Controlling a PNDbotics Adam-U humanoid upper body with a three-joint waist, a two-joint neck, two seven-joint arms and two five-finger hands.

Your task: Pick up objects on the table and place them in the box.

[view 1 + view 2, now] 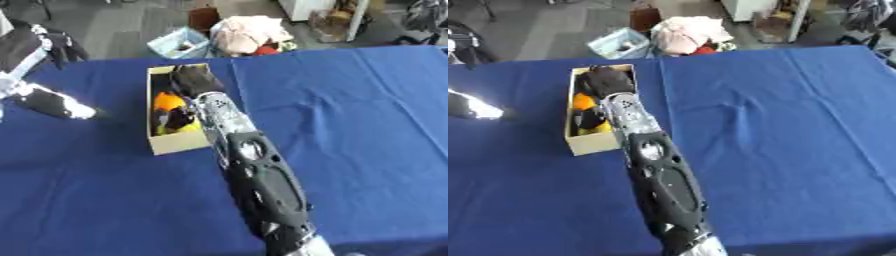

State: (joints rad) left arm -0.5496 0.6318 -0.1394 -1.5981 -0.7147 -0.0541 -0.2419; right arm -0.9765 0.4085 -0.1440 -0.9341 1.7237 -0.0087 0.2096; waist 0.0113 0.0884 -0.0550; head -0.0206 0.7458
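Note:
An open cardboard box (178,144) stands on the blue table (350,125), left of centre. Inside it lie an orange thing (168,101), a dark thing (179,118) and a yellow thing (182,129). My right arm runs up from the bottom edge, and my right hand (194,80) hangs over the far end of the box as a dark shape that hides part of the contents. I cannot see anything held in it. My left hand (63,106) shows at the left edge, black with a bright glare, well apart from the box.
Beyond the table's far edge, on the floor, are a light blue basket (181,44) and a pile of pale cloth (249,31). The blue cloth stretches wide to the right of the box, with a few wrinkles.

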